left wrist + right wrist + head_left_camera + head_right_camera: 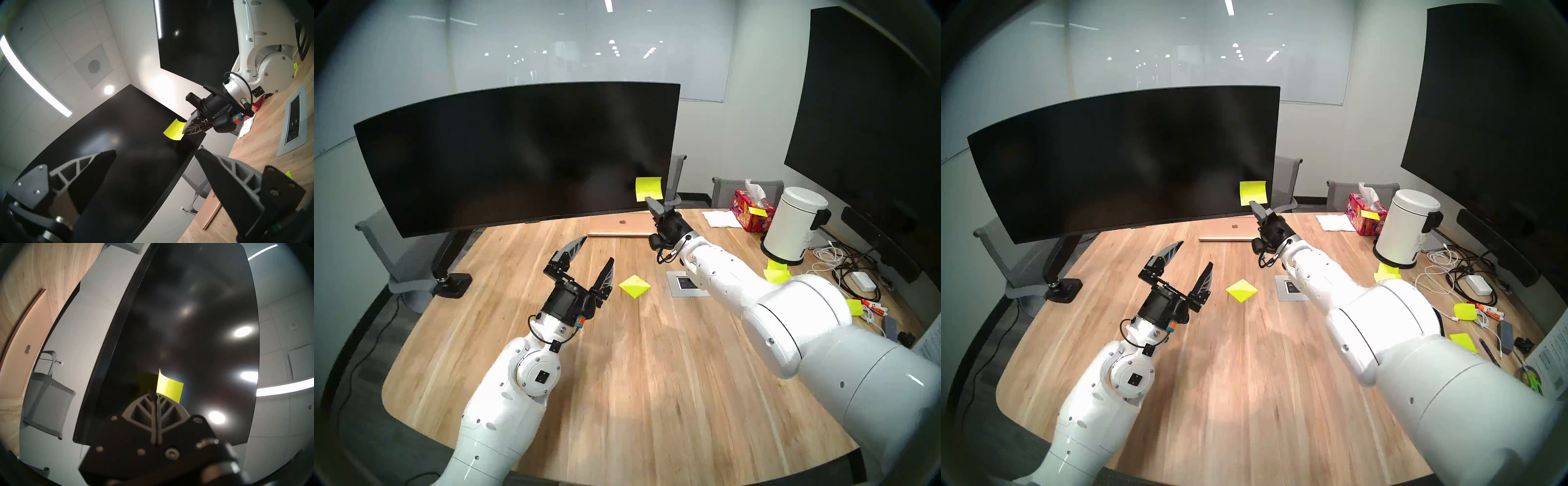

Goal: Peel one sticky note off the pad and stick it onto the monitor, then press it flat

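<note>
The sticky note (649, 188) (1253, 191) is a neon yellow-green square, pinched by its lower edge in my shut right gripper (648, 201) (153, 393). It stands upright in front of the lower right corner of the wide curved black monitor (517, 152) (195, 327). The screen mirrors it, and I cannot tell whether its curled top edge touches the glass. The pad (634, 286) (1242, 290) lies on the wooden table, right of my left gripper (599, 248) (154, 152). That gripper hangs open and empty above the table, pointing at the monitor.
A closed laptop (621, 225) lies under the monitor's right end. A power socket panel (685, 283) is set in the table by my right forearm. Tissue box (753, 213), white bin (790, 224), loose yellow notes (777, 271) and cables (843, 268) crowd the right side. A large flat screen (873, 118) fills the right wall.
</note>
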Robot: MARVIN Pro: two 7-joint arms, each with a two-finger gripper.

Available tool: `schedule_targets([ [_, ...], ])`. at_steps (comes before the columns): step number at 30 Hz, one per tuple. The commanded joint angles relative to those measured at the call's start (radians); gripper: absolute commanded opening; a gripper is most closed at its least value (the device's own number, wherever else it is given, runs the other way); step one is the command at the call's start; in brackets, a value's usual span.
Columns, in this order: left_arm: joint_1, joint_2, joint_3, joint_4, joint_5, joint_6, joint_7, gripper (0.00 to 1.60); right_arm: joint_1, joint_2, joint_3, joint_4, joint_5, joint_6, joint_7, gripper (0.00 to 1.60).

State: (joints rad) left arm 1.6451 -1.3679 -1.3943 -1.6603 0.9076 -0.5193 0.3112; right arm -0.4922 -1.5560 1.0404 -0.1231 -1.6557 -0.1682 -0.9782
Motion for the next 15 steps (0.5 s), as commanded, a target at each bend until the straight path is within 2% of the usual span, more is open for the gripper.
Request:
schedule_targets([
  [1, -0.004, -0.002, 0.001, -0.022, 0.001, -0.001, 0.004, 1.60, 0.029, -0.007, 0.008, -0.019, 0.007, 0.000, -0.013, 0.00],
  [15, -0.003, -0.003, 0.000, -0.024, 0.002, -0.001, 0.003, 1.60, 0.011, 0.007, 0.006, -0.028, -0.008, 0.007, -0.083, 0.00],
])
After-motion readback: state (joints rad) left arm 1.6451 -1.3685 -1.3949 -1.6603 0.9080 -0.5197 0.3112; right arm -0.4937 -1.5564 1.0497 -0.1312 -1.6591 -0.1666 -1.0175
